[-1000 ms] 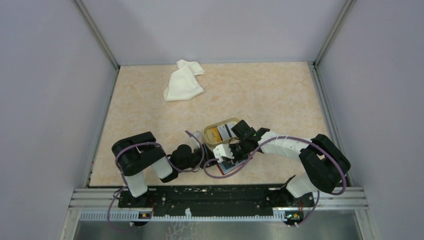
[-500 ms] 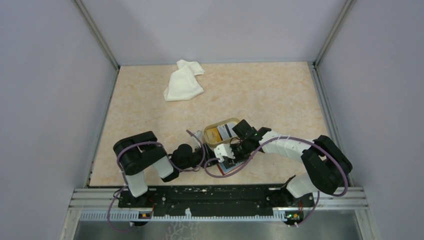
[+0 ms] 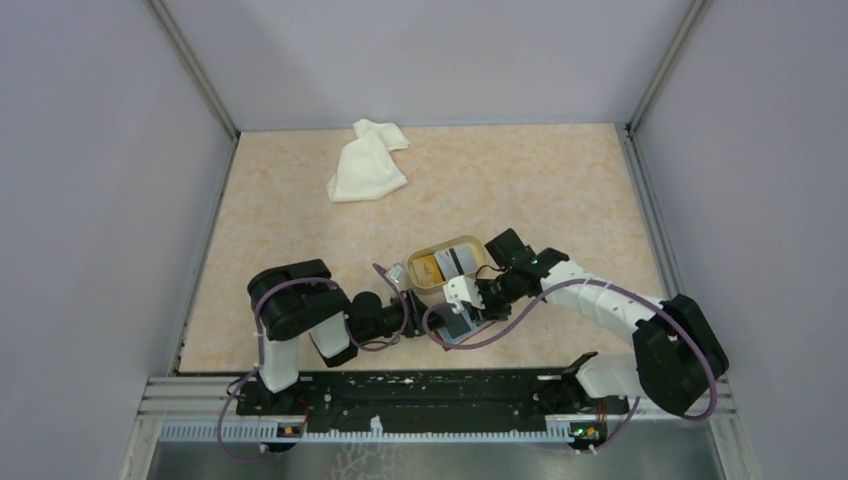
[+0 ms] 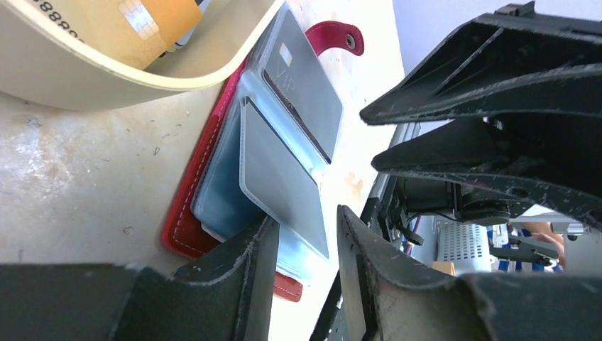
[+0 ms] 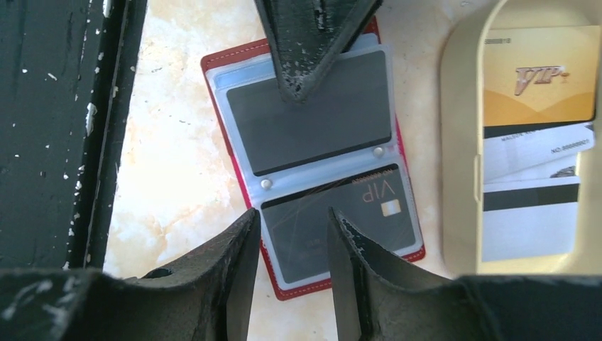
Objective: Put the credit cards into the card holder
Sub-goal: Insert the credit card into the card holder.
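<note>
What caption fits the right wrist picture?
Open red card holder holding a dark VIP card, beside a dish of cards.

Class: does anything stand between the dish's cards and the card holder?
Yes: the dish rim lies between the cards and the card holder; the left gripper overlaps one pocket, a grey card fills another.

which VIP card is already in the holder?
The dark grey VIP card, sleeved in a clear pocket of the open red card holder. The yellow-orange VIP card lies loose in the tan dish.
</note>
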Robot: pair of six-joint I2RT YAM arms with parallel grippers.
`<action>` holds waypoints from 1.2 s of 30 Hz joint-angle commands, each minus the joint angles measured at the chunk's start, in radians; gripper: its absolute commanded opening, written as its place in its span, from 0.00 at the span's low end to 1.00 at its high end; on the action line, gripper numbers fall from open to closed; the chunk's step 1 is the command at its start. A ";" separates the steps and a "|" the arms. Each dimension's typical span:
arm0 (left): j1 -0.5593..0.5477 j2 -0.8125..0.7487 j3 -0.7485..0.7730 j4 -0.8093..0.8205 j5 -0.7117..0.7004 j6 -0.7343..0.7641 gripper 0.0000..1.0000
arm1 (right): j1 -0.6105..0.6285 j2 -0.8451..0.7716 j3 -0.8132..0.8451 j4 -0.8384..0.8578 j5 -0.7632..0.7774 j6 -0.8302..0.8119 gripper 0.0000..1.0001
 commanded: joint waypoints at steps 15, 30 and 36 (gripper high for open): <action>-0.003 -0.030 -0.035 0.134 0.056 0.067 0.55 | -0.095 -0.048 0.081 0.013 -0.045 0.099 0.41; -0.036 -0.041 0.079 0.056 0.096 0.105 0.55 | -0.125 -0.064 0.081 0.043 -0.053 0.139 0.42; -0.038 -0.036 0.097 0.040 0.077 0.120 0.56 | -0.143 -0.075 0.094 0.060 -0.067 0.194 0.42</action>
